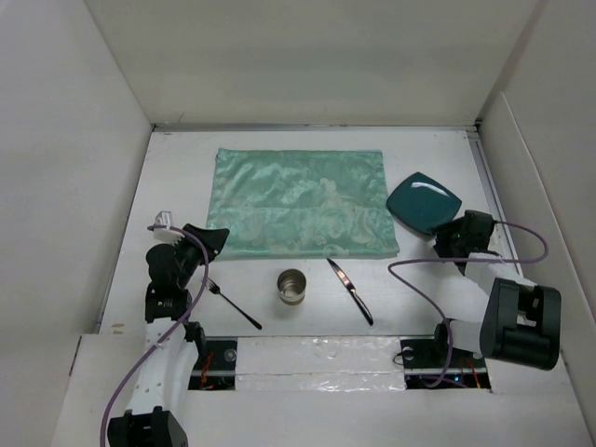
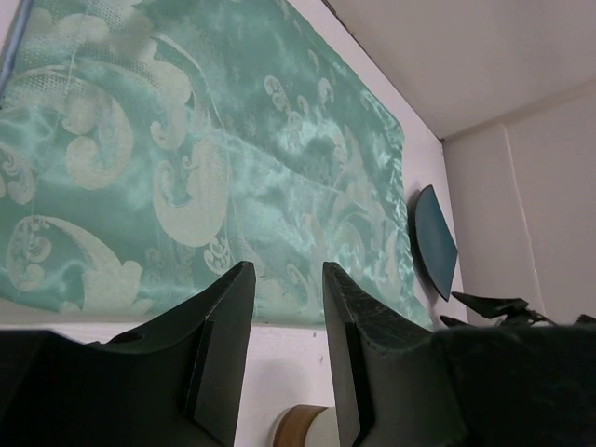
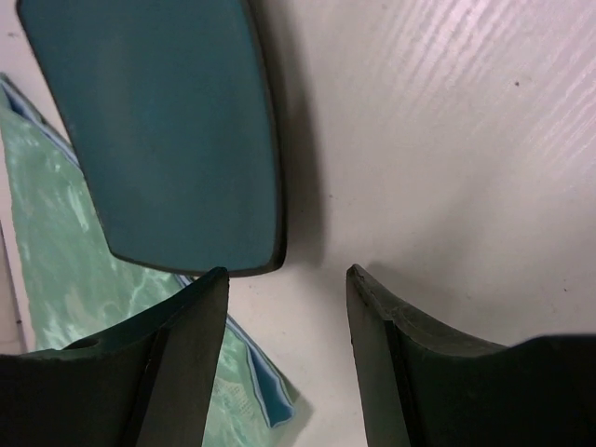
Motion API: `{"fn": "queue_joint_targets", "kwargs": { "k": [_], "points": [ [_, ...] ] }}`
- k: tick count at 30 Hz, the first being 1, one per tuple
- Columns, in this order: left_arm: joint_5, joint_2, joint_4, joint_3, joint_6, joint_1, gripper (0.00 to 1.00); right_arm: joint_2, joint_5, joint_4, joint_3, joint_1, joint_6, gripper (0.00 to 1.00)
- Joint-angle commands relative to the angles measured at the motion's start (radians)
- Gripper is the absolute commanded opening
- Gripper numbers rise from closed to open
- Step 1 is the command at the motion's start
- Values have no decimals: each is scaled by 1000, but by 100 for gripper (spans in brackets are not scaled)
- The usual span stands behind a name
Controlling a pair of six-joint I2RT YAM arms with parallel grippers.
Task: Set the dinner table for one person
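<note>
A white table (image 1: 177, 168) fills the overhead view. A mint-green cloth (image 1: 303, 203) lies on it toward 12 o'clock. A teal plate (image 1: 424, 202) sits at the cloth's 3 o'clock, and a fork (image 1: 233, 305), metal cup (image 1: 292, 286) and knife (image 1: 350, 291) lie along its 6 o'clock side. The left hand (image 2: 286, 272), narrowly parted and empty, is at the cloth's 7 o'clock corner. The right hand (image 3: 287, 273), parted wider and empty, is at the plate's 5 o'clock.

Lab cell — white panels (image 1: 307, 56) around table (image 1: 179, 177)
</note>
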Motion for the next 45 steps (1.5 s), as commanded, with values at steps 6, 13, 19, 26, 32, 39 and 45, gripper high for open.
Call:
{"fn": "queue_joint_targets", "kwargs": {
  "k": [6,13,19,26,32,39,45],
  "points": [
    [64,4,79,6,-15,-2,31,117,-21,202,-49,7,212,47],
    [89,18,102,5,-38,-2,31,151,100,199,-45,26,308,38],
    [80,18,82,26,-29,-2,29,140,166,218,-65,55,321,47],
    [83,5,59,23,-15,-2,28,148,195,172,-13,66,348,24],
    [76,-12,47,14,-6,-2,26,149,186,201,-20,66,308,0],
    [87,-12,42,25,6,-2,22,-105,155,400,-128,21,134,0],
    [110,-7,36,41,12,-2,22,-384,-1,373,-60,-89,-72,0]
  ]
}}
